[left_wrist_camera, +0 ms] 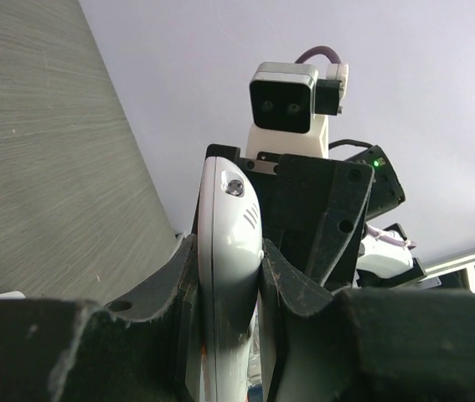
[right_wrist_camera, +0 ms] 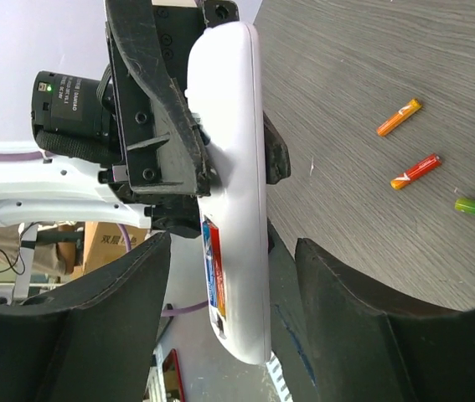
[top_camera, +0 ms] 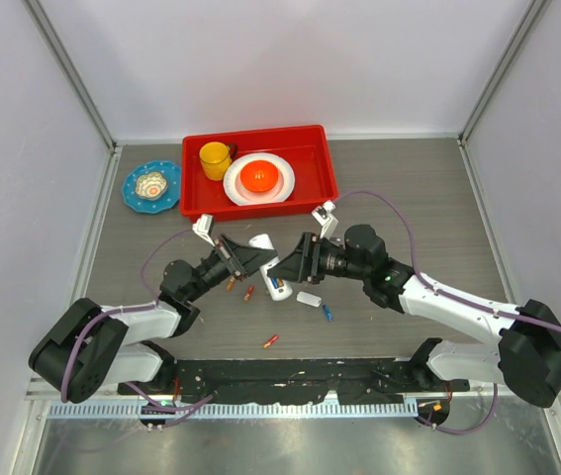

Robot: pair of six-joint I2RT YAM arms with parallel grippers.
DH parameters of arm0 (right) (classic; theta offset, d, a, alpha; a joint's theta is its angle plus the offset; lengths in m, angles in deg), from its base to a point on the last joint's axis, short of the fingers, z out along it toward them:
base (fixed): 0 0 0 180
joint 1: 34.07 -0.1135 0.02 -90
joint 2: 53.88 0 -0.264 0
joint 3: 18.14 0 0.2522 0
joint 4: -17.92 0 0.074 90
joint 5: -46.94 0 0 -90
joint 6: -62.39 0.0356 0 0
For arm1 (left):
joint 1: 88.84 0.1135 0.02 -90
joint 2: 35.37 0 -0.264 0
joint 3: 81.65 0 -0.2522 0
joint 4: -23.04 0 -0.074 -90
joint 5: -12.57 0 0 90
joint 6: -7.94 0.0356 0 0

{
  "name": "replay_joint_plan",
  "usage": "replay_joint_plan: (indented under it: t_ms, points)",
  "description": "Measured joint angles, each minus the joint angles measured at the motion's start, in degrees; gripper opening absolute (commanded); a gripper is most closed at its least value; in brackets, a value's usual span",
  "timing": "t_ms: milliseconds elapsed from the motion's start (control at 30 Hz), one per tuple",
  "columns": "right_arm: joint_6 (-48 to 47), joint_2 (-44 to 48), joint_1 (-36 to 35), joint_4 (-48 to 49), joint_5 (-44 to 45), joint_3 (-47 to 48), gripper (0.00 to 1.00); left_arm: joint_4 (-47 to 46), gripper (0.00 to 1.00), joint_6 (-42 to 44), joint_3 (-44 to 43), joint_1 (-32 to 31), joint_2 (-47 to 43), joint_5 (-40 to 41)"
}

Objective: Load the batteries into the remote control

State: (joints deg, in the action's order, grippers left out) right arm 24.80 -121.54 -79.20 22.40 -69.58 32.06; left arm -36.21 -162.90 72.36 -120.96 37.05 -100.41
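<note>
Because its open bay seems meant to face the loading arm, the remote control (right_wrist_camera: 237,167) hangs above mid-bench, clamped edgewise by the left gripper (left_wrist_camera: 229,251). The right gripper (right_wrist_camera: 245,285) straddles its end, jaws wide, gripping nothing. Both arms reach inward, wrists low. Several batteries (right_wrist_camera: 415,171) lie loose nearby, toward the near edge.

Remote (right_wrist_camera: 241,184) btwn L gripper (top_camera: 250,259) & R gripper (top_camera: 295,265); tray (top_camera: 312,163) behind, batteries (top_camera: 271,341) in front.

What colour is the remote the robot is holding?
White. The remote control shows best in the right wrist view.
</note>
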Motion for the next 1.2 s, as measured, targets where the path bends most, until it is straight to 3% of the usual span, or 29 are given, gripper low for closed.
replay_joint_plan:
  t_ms: [333, 433, 567, 700, 800, 833, 933, 1200]
  points:
    - [1.49, -0.63, 0.9, 4.26, -2.82, -2.6, 0.5, -0.02, 0.0, -0.35, -0.5, 0.0, -0.72, -1.22]
    - [1.77, -0.66, 0.98, 4.92, -3.19, -2.6, 0.4, 0.02, 0.0, -0.33, -0.5, 0.0, -0.94, -1.25]
    - [1.97, -0.66, 0.98, 5.95, -3.63, -2.62, 0.21, 0.24, 0.0, -0.92, -0.5, 0.0, -0.96, -1.22]
    - [2.51, -0.85, 1.01, 7.23, -4.07, -2.64, 0.16, -0.2, 0.0, -1.66, -0.5, 0.28, -1.38, -1.55]
    - [2.84, -1.27, 1.01, 7.91, -4.2, -2.64, 0.28, -0.13, 0.0, -1.6, -0.5, 0.39, -1.51, -1.57]
    - [2.99, -1.38, 1.03, 8.07, -4.24, -2.64, 0.41, -0.04, 0.0, -1.55, -0.5, 0.46, -1.51, -1.6]
    - [3.19, -1.49, 1.05, 8.15, -3.74, -2.64, 0.55, 0.02, 0.0, -1.4, -0.5, 0.52, -1.51, -1.57]
    - [3.67, -1.55, 1.33, 5.97, -1.73, -2.78, 0.66, -0.02, 0.0, -1.16, -0.5, 0.48, -1.51, -1.6]
